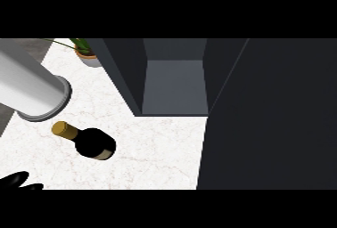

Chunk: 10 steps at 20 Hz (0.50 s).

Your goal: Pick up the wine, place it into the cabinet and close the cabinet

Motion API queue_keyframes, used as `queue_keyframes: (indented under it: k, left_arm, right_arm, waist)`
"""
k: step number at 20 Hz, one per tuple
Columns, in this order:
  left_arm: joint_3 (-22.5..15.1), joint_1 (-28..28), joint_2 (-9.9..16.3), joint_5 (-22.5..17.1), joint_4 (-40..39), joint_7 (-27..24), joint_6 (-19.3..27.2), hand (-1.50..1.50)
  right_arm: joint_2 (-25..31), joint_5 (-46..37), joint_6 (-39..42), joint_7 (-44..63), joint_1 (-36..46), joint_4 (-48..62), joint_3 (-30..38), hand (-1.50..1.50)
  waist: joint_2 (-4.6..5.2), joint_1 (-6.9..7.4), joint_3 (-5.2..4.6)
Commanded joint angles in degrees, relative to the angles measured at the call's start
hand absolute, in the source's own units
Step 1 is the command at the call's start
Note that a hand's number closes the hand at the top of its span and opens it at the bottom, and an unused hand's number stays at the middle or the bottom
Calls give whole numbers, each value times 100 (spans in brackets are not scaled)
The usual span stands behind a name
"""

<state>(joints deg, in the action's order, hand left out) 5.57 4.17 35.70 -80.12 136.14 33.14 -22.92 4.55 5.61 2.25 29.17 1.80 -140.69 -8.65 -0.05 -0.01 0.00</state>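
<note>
Dark glass wine bottle with gold cap (89,140) stands at centre-left on the white marble counter (158,151), well apart from the open dark grey cabinet (174,84). Left hand (16,181) at lower-left edge: finger state cannot be told.

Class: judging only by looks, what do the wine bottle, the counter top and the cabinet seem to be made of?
Wine bottle: probably dark glass, near-black and smooth, with a gold foil-like cap.
Counter top: looks like polished marble or similar stone, white with faint pinkish veins.
Cabinet: matte dark grey panels, maybe painted wood or laminate; no grain shows, so it stays open.
</note>
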Motion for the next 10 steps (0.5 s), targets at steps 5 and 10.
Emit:
queue_keyframes:
  k: [5, 10]
  left_arm:
    - [384, -112, -314, 377, -562, 250, -253, -150]
    - [449, -57, -797, 1130, -1267, 48, -1117, -150]
  right_arm:
    - [32, 279, 22, 358, -39, -568, 144, -150]
    - [-44, 155, 38, 281, 60, -317, 82, -150]
  waist:
    - [-2, -7, 0]
    - [0, 6, -3]
